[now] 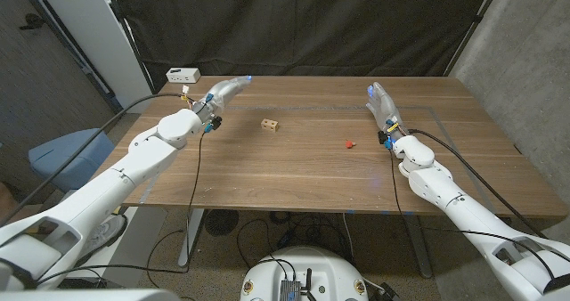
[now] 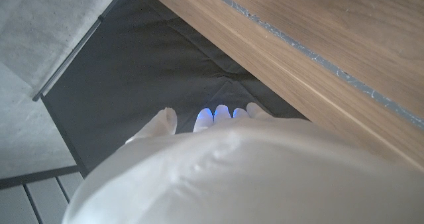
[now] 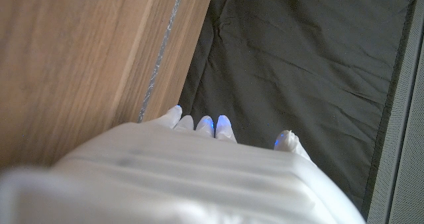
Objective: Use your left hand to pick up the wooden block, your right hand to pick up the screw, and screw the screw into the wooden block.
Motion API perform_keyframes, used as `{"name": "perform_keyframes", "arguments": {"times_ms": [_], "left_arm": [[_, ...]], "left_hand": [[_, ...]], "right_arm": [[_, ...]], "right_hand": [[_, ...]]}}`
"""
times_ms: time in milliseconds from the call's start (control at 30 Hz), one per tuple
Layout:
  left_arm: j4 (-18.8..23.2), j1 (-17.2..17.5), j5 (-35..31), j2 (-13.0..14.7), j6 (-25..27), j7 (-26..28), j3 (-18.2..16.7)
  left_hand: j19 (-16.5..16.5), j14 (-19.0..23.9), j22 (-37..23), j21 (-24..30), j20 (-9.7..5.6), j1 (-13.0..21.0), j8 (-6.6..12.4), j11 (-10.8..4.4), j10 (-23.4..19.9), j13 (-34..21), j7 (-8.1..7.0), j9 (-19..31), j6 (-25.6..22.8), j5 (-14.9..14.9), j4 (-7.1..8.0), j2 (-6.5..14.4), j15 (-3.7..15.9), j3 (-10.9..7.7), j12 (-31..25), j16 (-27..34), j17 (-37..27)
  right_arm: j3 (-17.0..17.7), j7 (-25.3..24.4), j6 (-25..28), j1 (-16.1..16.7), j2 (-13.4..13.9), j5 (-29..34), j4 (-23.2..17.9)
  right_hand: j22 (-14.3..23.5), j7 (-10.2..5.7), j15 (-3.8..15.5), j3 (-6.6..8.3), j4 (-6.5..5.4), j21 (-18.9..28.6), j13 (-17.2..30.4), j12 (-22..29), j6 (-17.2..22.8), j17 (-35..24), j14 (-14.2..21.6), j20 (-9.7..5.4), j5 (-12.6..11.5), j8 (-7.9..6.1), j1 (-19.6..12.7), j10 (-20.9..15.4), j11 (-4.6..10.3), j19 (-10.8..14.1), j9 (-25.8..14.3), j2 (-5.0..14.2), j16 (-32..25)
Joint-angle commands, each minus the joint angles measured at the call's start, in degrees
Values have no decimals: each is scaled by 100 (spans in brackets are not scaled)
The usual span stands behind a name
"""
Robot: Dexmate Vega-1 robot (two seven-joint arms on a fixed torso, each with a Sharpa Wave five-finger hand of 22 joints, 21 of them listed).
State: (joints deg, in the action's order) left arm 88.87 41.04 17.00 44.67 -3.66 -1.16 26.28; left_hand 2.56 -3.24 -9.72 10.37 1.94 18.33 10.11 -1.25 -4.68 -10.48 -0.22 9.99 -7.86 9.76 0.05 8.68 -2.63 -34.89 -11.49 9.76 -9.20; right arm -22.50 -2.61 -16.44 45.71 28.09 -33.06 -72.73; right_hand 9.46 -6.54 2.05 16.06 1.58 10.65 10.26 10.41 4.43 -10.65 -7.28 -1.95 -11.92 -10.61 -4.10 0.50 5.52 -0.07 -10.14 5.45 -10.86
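Observation:
A small wooden block (image 1: 270,124) with dark holes sits on the wooden table (image 1: 303,172) near its middle. To its right lies a small red screw (image 1: 350,144). My left hand (image 1: 223,94) is out over the table's far left, well left of the block, fingers extended and holding nothing. My right hand (image 1: 384,108) is at the far right, just beyond and right of the screw, fingers extended and empty. In the left wrist view the back of the left hand (image 2: 218,164) points at the dark curtain. The right wrist view shows the right hand (image 3: 192,171) likewise.
A white box (image 1: 183,74) stands at the table's far left corner. A dark curtain (image 1: 312,25) hangs behind the table. A black cable (image 1: 198,167) runs from the left wrist across the table's left edge. A blue chair (image 1: 62,154) stands left of the table.

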Motion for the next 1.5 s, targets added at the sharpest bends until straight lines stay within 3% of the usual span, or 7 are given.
{"name": "perform_keyframes", "arguments": {"times_ms": [33,500,700,800,1133,1433,1500], "left_arm": [[271,-253,-753,287,300,-54,187],[372,-766,-1747,579,517,-648,597],[669,-985,-2570,696,907,-806,865],[796,-1026,-2929,708,1033,-794,953],[821,-1162,-3375,669,1012,-1009,1041],[821,-1454,-3994,615,1015,-1433,1303],[872,-1527,-4195,590,1086,-1578,1390]], "left_hand": [[97,-135,-9,-2,-19,90,26,-139,34,-8,-173,8,-12,50,-131,-20,54,-10,26,-13,-23],[120,-218,0,23,-63,243,64,-555,-48,-4,-469,9,-89,76,-435,-128,206,14,-15,20,-28],[25,-156,2,59,5,372,84,-597,-127,-6,-520,10,-156,127,-600,-139,224,-19,-37,46,-29],[-118,-29,3,85,-17,548,111,-704,-283,-10,-615,9,-268,198,-844,-241,316,-35,-77,71,-31],[-216,10,6,80,0,757,131,-852,-462,-18,-749,11,-357,219,-1048,-473,368,-1,-109,60,-33],[-215,-56,8,42,107,1009,115,-840,-401,-31,-792,18,-288,120,-1099,-848,258,88,-54,39,-42],[-192,-95,7,28,146,1151,97,-758,-352,-42,-713,24,-201,73,-1094,-984,223,112,-36,36,-47]], "right_arm": [[54,-42,-172,59,-53,-22,105],[93,31,-337,54,-110,-77,254],[103,62,-405,33,-145,-94,355],[110,93,-466,16,-184,-115,440],[138,122,-590,5,-239,-148,584],[147,108,-599,25,-230,-148,604],[144,103,-598,16,-219,-131,604]], "right_hand": [[21,-34,165,38,-27,42,9,53,76,-6,28,-218,-43,-40,2,-57,23,45,-14,16,-42],[21,-69,146,53,-18,40,10,50,91,-1,25,-125,-48,-38,-16,-67,53,57,-14,20,-35],[21,-70,145,57,-15,40,10,49,89,0,26,-123,-49,-35,-21,-68,49,60,-14,21,-35],[21,-73,144,60,-13,40,10,48,92,1,25,-125,-49,-35,-25,-68,53,61,-14,22,-34],[22,-76,146,69,-6,38,11,47,93,3,25,-111,-51,-33,-38,-72,54,65,-15,23,-32],[22,-60,145,76,0,34,12,44,95,3,18,-111,-50,-30,-46,-72,43,63,-15,20,-28],[22,-62,143,77,0,31,12,43,90,3,19,-108,-50,-27,-46,-72,45,58,-15,20,-28]]}}
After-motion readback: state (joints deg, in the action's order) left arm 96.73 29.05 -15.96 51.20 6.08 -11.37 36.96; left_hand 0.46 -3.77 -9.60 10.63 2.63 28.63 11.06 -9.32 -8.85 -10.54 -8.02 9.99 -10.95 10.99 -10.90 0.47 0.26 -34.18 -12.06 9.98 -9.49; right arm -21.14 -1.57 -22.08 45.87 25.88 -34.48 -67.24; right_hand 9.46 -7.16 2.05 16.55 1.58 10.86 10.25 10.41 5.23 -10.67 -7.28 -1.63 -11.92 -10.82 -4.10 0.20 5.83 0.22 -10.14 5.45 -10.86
